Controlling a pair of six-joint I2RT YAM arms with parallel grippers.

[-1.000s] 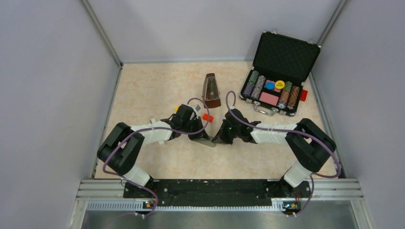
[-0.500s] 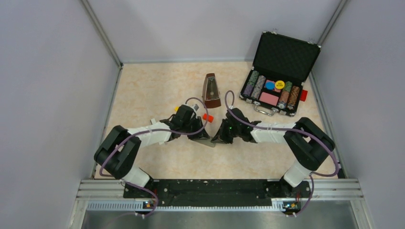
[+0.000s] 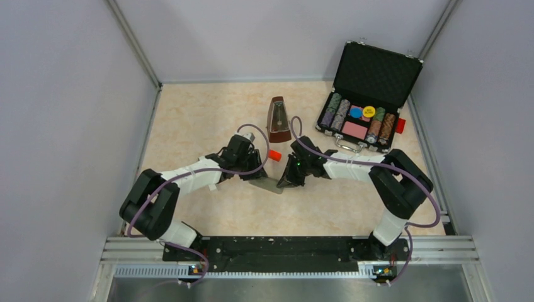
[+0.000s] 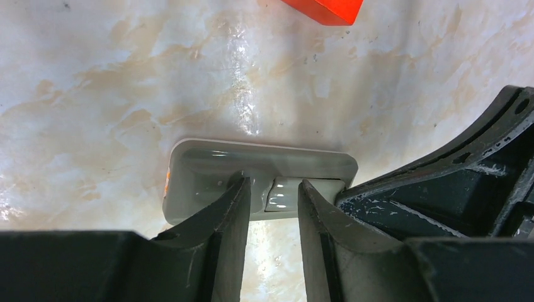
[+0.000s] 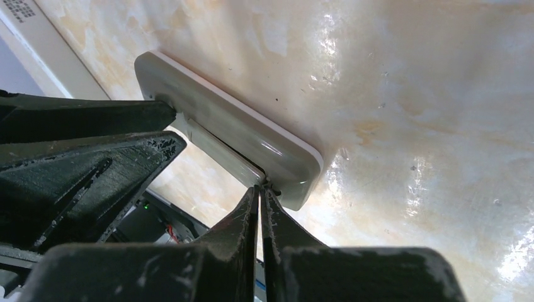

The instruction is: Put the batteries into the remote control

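The remote control [image 3: 270,185] is a flat grey slab lying on the table between my two grippers. My left gripper [image 4: 275,189] is open, its two fingertips [image 4: 242,187] resting on the remote's top [image 4: 261,165] either side of the left edge of a paler grey cover panel [image 4: 284,194], with nothing between them. My right gripper [image 5: 259,189] is shut, its tips touching the near end of the remote [image 5: 239,135] at the seam of that panel. The batteries are hidden. A thin orange sliver [image 4: 167,183] shows at the remote's left edge; what it is I cannot tell.
A chunky red-orange block [image 3: 274,154] lies just beyond the remote, also seen as the orange block [image 4: 324,7] in the left wrist view. A brown metronome [image 3: 278,119] stands farther back. An open black case of poker chips [image 3: 362,119] sits at the back right.
My left gripper's jaws have opened from shut. Both wrists have shifted slightly toward the far side, staying at the remote, which has not moved.
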